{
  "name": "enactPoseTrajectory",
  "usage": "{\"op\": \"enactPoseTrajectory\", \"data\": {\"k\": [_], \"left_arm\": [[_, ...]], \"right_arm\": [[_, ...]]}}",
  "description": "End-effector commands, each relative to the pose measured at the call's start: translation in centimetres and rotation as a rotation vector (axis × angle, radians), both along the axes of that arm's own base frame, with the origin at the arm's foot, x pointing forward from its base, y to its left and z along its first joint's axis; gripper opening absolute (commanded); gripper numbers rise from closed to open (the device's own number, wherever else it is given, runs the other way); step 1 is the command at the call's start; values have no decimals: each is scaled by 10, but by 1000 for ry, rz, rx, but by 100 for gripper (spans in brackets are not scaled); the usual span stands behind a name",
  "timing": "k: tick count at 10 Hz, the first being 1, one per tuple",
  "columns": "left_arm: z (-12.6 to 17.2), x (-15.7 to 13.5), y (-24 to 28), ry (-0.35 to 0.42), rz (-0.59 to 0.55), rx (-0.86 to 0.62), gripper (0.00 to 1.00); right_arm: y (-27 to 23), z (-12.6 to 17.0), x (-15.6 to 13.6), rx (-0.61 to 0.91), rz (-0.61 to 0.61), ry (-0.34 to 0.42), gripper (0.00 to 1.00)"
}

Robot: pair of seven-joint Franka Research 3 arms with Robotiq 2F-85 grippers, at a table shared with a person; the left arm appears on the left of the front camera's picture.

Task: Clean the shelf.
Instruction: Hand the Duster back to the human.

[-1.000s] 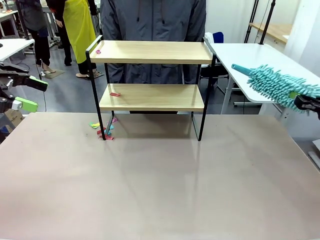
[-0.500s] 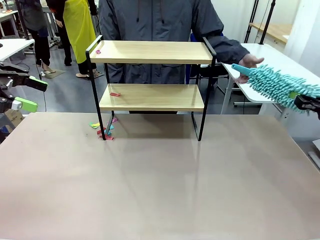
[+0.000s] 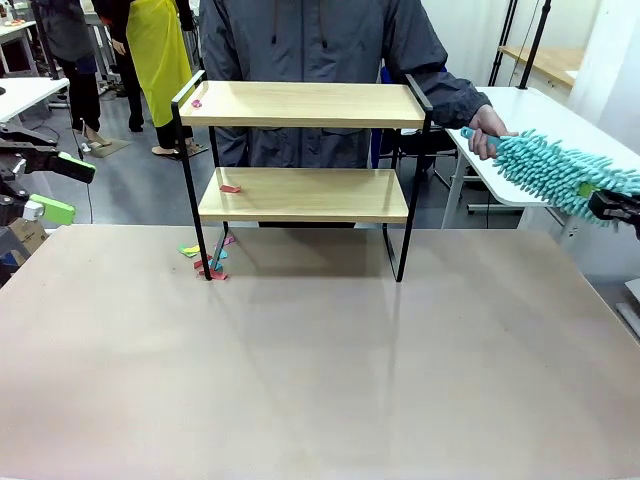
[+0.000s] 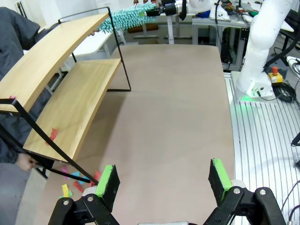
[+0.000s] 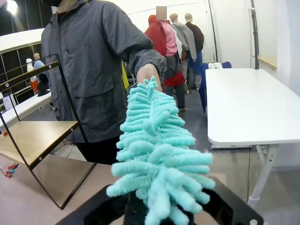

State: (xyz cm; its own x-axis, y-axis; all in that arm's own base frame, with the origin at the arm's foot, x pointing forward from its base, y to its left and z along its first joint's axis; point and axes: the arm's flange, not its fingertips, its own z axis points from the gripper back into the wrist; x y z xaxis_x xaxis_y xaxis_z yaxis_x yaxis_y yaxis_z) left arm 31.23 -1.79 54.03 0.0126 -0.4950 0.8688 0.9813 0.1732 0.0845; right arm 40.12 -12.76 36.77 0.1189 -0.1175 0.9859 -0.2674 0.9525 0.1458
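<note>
The shelf (image 3: 300, 104) stands mid-table, a black-framed rack with two light wooden boards. Small paper scraps lie on its top board's left end (image 3: 197, 102), on the lower board (image 3: 230, 188) and on the table by its left leg (image 3: 207, 262). My right gripper (image 3: 612, 205) is at the far right, shut on a teal fluffy duster (image 3: 555, 172). A person's hand (image 3: 487, 126) grips the duster's far handle end, and that hand (image 5: 149, 72) is seen behind the duster (image 5: 154, 154). My left gripper (image 3: 62, 188) hangs open at the far left, its green pads (image 4: 108, 183) wide apart above the table.
The person in a grey jacket (image 3: 310, 50) stands right behind the shelf. A white side table (image 3: 520, 120) lies at the back right. The brown table (image 3: 320, 370) stretches in front of the shelf. Other people stand farther off at the left.
The person's arm has come out to the right from behind the shelf and the hand has closed on the duster's handle end. Both grippers have stayed in place.
</note>
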Motion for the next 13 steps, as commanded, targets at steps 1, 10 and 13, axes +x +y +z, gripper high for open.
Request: {"op": "enactPoseTrajectory", "data": {"k": [1,10,13], "left_arm": [[0,3,-2,-21,-11,-20,100],[0,3,-2,-21,-11,-20,100],[0,3,-2,-21,-11,-20,100]], "right_arm": [[0,0,0,0,0,0,73],[-83,170,-33,445,-3,-120,100],[-124,192,-41,609,-56,-194,100]]}}
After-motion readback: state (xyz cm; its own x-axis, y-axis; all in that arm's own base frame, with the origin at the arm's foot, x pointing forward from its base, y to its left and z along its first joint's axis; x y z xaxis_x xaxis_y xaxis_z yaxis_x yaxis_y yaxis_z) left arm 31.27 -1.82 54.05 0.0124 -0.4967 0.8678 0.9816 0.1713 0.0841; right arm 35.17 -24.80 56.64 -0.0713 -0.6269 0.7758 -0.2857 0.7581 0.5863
